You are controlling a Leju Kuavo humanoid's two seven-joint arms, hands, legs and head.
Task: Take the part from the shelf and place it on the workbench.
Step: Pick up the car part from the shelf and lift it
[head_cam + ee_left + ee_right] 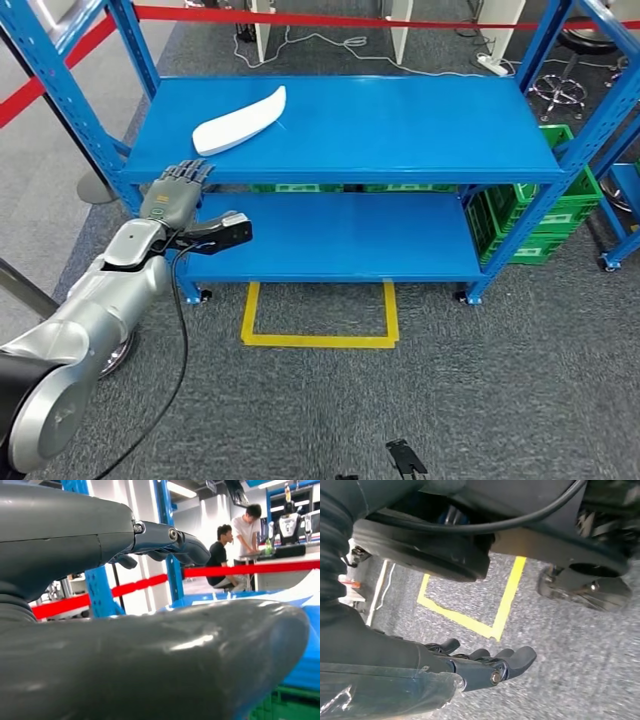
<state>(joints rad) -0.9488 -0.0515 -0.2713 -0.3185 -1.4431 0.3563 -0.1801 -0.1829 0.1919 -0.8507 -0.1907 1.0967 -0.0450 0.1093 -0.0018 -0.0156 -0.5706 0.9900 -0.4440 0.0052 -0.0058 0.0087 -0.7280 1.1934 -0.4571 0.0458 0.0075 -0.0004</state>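
Head view: lying on the blue shelf's [392, 130] top level near its left end — the white part [240, 121]; reaching just short of it, left hand [178, 192], fingers spread, grasping nothing.

Right wrist view: hanging over grey floor [565, 650] by yellow tape [507, 600] — right hand [486, 665], released, fingers loosely extended.

I could read no text, label, brand, number or sign anywhere in my three views.
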